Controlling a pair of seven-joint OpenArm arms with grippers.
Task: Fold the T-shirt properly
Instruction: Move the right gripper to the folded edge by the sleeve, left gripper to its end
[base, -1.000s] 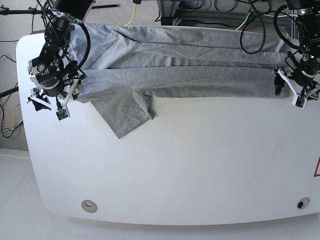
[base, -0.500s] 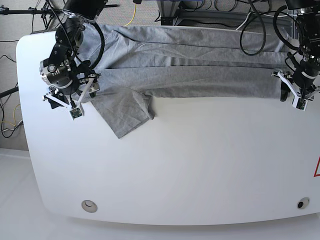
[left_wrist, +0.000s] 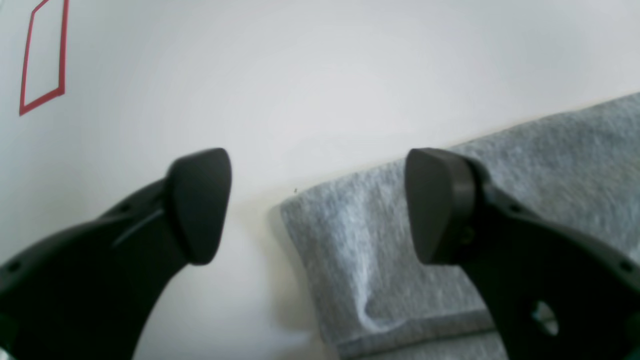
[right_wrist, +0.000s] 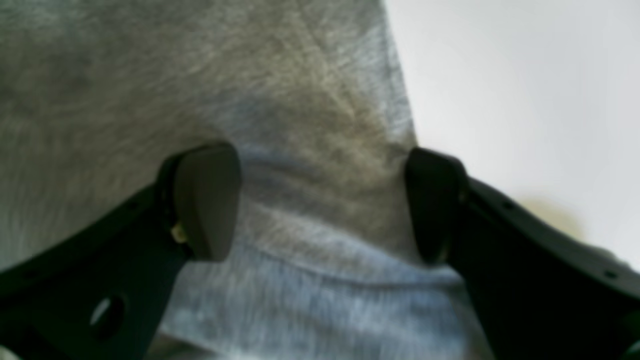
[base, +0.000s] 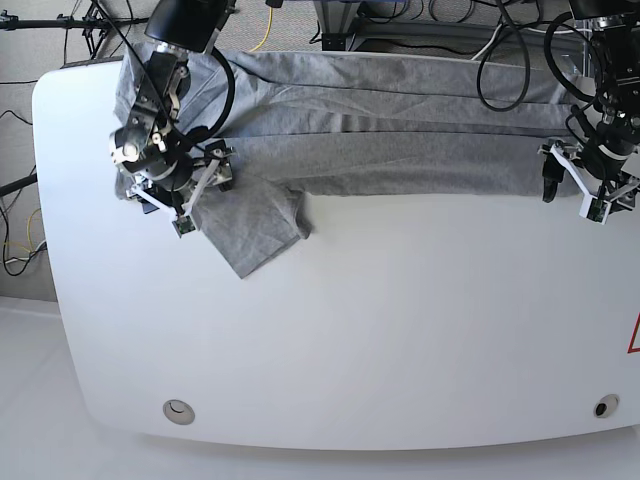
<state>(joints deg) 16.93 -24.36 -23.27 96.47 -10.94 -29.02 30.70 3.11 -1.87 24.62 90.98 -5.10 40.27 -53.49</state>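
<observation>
Heather-grey cotton T-shirt (base: 400, 130) folded lengthwise across the white table (base: 380, 320), left gripper (left_wrist: 317, 205) released at its corner, right gripper (right_wrist: 322, 200) spread open over the sleeve area, grasping nothing

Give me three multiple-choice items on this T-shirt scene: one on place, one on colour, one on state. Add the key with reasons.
1. Where does the T-shirt lie on the table?
A. along the far edge
B. in the middle
C. by the near edge

2. What colour is the tape outline in the left wrist view?
A. blue
B. red
C. green

3. How does the left gripper stand?
A. shut on the shirt
B. shut on nothing
C. open over the shirt's corner

Key: 1 A, the cloth stretches across the table's back; 2 B, the lines are red; 3 C, its fingers stand wide apart, with a corner of the shirt between them.
</observation>
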